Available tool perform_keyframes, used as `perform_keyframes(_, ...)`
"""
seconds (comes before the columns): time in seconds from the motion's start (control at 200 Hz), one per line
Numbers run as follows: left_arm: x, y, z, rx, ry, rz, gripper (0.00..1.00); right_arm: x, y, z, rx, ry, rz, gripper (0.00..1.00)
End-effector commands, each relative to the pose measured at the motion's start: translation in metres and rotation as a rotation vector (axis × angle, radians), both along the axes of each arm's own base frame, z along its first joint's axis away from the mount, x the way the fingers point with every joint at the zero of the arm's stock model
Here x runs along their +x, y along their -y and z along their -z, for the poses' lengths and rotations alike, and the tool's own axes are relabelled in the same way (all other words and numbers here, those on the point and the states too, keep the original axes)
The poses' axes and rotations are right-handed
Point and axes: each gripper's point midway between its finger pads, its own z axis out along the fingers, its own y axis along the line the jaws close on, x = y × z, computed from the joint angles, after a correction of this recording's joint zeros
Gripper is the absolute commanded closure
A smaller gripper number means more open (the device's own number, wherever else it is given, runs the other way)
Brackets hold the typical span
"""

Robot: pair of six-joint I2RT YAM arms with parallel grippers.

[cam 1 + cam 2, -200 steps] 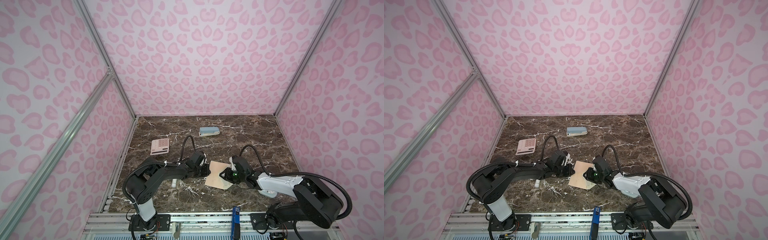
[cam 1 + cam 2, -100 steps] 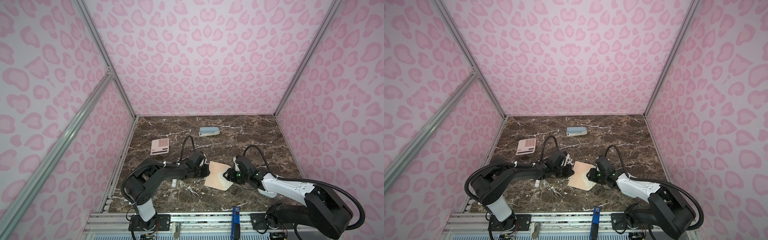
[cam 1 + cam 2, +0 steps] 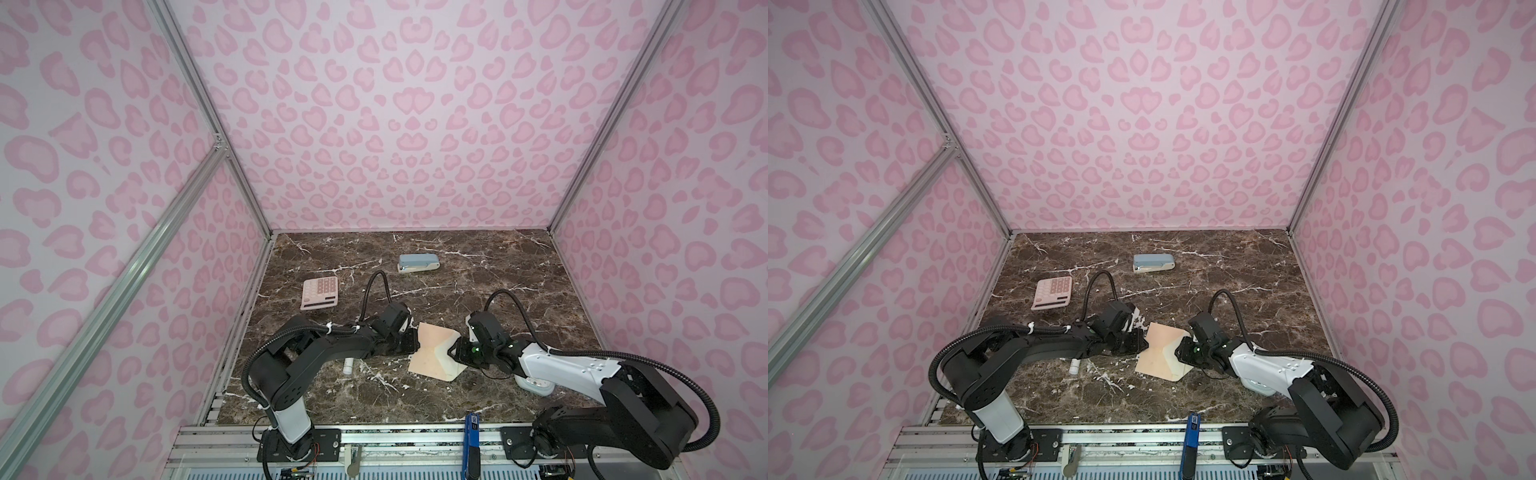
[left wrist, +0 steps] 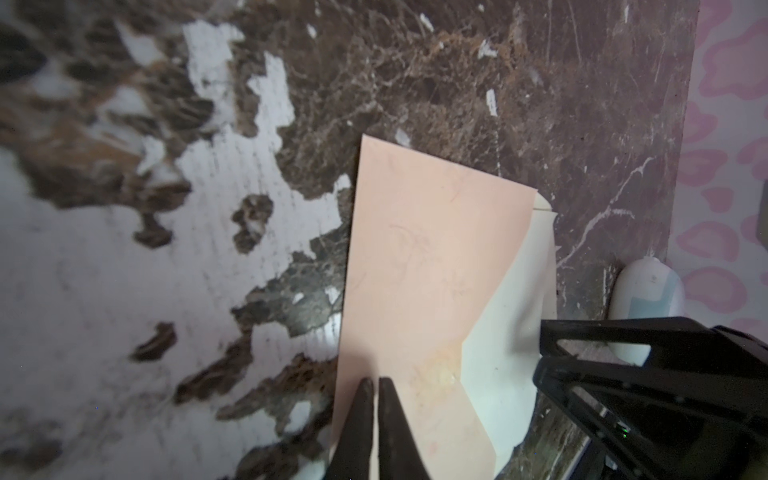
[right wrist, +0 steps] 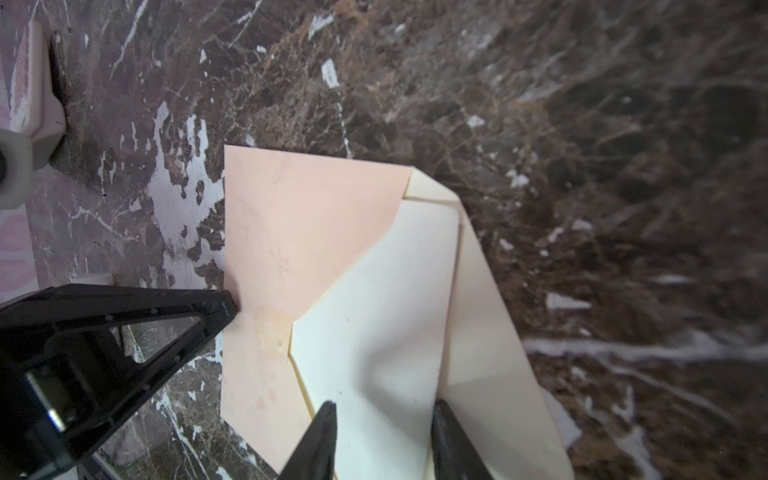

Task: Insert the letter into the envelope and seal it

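Observation:
The peach envelope (image 3: 430, 357) (image 3: 1156, 357) lies flat on the marble table between both grippers, its pale flap (image 5: 490, 332) open toward the right arm. A cream sheet, the letter (image 5: 374, 316), sits in the envelope's mouth with a blank face up. My left gripper (image 4: 375, 384) (image 3: 413, 343) is shut, its tips resting on the peach body (image 4: 415, 257) near its edge. My right gripper (image 5: 384, 415) (image 3: 456, 352) is open. One of its fingertips (image 5: 328, 415) is over the letter, the other at the flap crease.
A pink calculator (image 3: 319, 293) lies at the left and a blue stapler (image 3: 417, 263) farther back. A small white tube (image 3: 348, 365) lies under the left arm. Patterned pink walls close in three sides of the marble table (image 3: 519, 270).
The right arm has shifted its pose behind the gripper, which stays at the envelope's open side. The left gripper and the envelope have stayed in place.

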Motion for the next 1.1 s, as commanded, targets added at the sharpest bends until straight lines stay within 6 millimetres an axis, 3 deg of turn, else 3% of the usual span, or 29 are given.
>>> perform_keyframes(0.0, -0.015, -0.023, 0.022, 0.12, -0.072, -0.011, 0.89, 0.001, -0.005, 0.001, 0.008, -0.003, -0.006, 0.6)
perform_keyframes(0.305, -0.014, -0.023, 0.015, 0.107, -0.052, -0.015, 0.8, 0.0, -0.011, 0.002, 0.012, -0.008, -0.014, 0.58)
perform_keyframes(1.1, -0.016, -0.02, 0.013, 0.083, -0.056, -0.013, 0.76, -0.004, -0.027, 0.002, 0.05, -0.037, -0.015, 0.49)
